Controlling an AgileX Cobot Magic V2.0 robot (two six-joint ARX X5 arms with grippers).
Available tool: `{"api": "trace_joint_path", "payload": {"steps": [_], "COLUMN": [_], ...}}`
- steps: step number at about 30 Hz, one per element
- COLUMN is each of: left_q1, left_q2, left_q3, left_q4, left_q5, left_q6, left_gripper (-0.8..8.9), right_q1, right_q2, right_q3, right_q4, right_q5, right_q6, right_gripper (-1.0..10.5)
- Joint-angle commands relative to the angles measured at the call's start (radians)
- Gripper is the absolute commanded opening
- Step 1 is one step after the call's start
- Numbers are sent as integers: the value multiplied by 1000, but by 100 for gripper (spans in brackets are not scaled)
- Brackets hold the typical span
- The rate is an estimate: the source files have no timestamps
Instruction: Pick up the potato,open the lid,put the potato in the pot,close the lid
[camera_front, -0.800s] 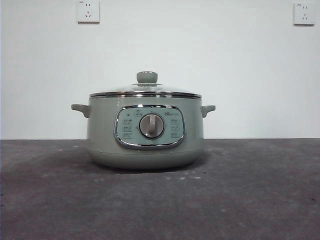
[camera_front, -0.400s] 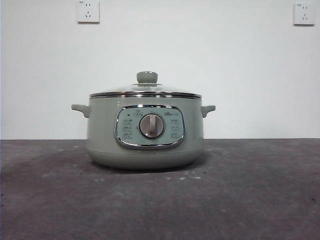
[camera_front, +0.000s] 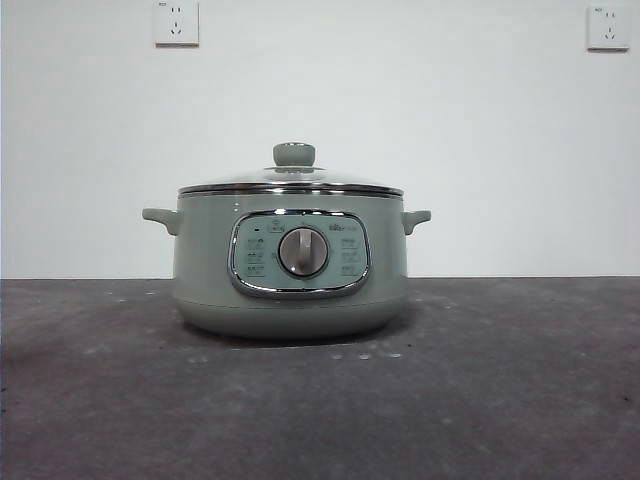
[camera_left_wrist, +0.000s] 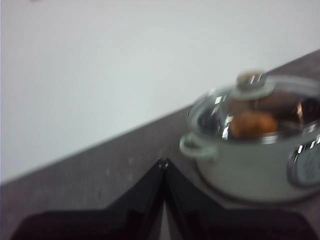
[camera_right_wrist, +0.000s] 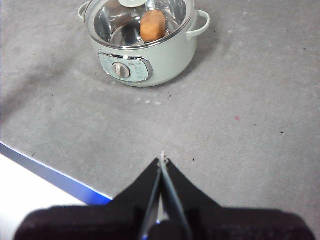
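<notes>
Sitting on the grey counter (camera_front: 520, 400), the squat sage-green electric pot (camera_front: 290, 265) carries its clear glass dome lid (camera_front: 292, 180) seated squarely on the rim. The orange-brown blocky potato (camera_right_wrist: 152, 26) lies inside, toward three o'clock of the bowl as the right wrist view shows it. Left hand (camera_left_wrist: 163, 165) and right hand (camera_right_wrist: 162, 161) both stand away from the pot, jaws pressed together, holding nothing. Judgement: all four steps appear complete; nothing remains.

grey table (camera_front: 520, 400), white wall (camera_front: 420, 110), two sockets (camera_front: 176, 22)
</notes>
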Motion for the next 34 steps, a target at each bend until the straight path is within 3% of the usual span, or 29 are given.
{"api": "trace_joint_path", "payload": {"steps": [1, 12, 16, 34], "left_q1": [16, 45, 47, 49], "left_q2": [-61, -278, -275, -239], "left_q3": [-96, -331, -330, -330], "left_q4": [24, 9, -69, -59], "left_q5": [-28, -33, -33, -28], "left_q6": [-54, -161, -179, -192], "left_gripper": [-3, -3, -3, -3], "right_q1": [1, 1, 1, 1], "right_q2": [-3, -3, -3, -3], "right_q3": [-10, -10, -10, -10], "right_q4": [-24, -24, -24, -24], "right_q5": [5, 5, 5, 16], "right_q6": [10, 11, 11, 10], "right_gripper": [2, 2, 2, 2]}}
